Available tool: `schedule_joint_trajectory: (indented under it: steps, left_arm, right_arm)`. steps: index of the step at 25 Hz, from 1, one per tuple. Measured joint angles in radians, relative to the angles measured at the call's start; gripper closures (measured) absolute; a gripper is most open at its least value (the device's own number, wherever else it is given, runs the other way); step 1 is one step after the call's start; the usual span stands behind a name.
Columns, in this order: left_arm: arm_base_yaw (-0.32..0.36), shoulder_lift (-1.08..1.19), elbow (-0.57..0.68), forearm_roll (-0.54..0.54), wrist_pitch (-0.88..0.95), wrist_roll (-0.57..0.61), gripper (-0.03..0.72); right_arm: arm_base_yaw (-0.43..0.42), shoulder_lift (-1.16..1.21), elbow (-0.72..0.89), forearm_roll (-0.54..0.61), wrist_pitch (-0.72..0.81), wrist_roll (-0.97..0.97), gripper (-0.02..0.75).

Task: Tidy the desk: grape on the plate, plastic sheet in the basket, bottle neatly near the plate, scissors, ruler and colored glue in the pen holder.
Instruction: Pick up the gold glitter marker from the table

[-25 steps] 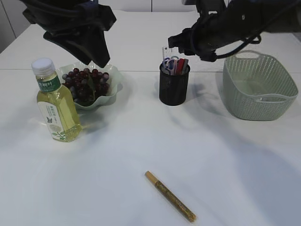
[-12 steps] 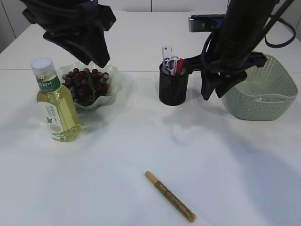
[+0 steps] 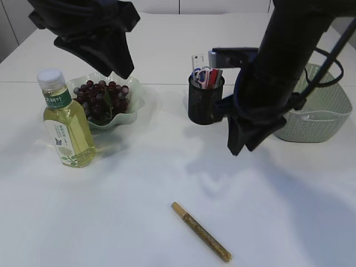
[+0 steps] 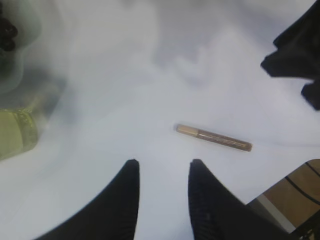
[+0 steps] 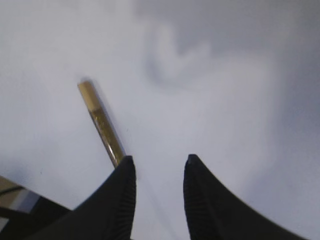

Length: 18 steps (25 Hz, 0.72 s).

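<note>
**Exterior view: R arm down over mid-table, glue stick still loose**

Exterior view count, big to small: 2 arms, 1 basket, 1 plate w/ grape bunch, 1 bottle just beside plate, 1 pen holder w/ scissors + ruler, 1 colored glue lying on table nr front edge. Left gripper & right gripper both parted, empty. Vs earlier: R arm swung from basket side down toward glue; L unchanged.
</note>
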Motion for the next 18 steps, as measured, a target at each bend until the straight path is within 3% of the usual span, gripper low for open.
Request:
schedule_joint_trajectory:
  steps: [6, 13, 18]
  left_arm:
    - [0.0, -0.071, 0.0, -0.037, 0.0, -0.002, 0.442]
    - [0.0, -0.16, 0.0, 0.043, 0.004, -0.079, 0.442]
    - [0.0, -0.233, 0.0, 0.051, 0.01, -0.136, 0.442]
  right_arm:
    - [0.086, -0.069, 0.168, 0.023, 0.0, -0.081, 0.461]
    - [0.221, -0.073, 0.179, 0.057, -0.006, -0.115, 0.461]
    - [0.307, -0.073, 0.179, 0.022, -0.104, -0.138, 0.461]
